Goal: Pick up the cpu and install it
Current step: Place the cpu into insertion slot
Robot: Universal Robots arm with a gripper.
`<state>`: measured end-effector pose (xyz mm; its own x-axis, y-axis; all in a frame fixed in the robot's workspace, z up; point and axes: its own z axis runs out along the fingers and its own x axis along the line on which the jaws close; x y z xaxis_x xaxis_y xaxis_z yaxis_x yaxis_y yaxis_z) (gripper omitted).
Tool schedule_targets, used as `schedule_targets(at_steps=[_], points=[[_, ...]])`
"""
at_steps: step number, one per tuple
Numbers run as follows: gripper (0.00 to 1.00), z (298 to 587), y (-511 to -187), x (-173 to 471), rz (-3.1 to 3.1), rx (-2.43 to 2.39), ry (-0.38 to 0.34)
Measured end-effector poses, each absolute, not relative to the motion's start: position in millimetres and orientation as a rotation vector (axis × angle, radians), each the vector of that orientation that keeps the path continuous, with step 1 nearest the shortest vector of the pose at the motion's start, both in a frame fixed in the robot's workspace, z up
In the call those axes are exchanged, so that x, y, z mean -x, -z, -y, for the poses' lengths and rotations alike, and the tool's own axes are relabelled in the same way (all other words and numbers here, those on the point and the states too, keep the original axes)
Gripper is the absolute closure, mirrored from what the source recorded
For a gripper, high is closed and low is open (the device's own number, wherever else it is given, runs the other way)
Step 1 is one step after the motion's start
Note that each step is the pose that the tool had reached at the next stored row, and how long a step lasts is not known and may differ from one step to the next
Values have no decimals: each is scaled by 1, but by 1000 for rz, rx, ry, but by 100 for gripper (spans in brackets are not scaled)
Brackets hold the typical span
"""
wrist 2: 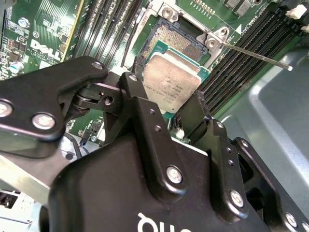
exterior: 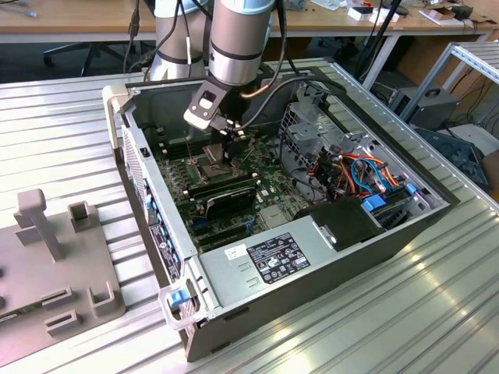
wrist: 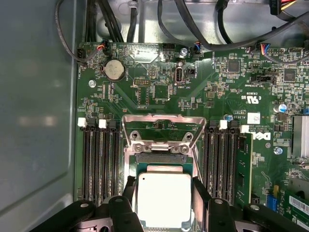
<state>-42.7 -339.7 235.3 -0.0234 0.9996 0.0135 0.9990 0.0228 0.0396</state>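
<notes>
Jaws of my gripper (wrist: 164, 192) pinch the cpu (wrist: 163, 205) by its edges, over the open socket (wrist 2: 178, 41). In the exterior view I see it at 11 o'clock from the power supply (exterior: 273, 261).

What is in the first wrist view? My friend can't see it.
The gripper holds the square silver cpu between its two black fingers, beside the socket's open metal frame. Around it is a green motherboard, with dark memory slots on both sides of the frame.
</notes>
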Motion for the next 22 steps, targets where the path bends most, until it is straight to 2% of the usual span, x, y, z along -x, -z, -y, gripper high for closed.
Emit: schedule_targets(at_steps=[22], points=[[45,340,-211,44,-2233,-2182,-58]])
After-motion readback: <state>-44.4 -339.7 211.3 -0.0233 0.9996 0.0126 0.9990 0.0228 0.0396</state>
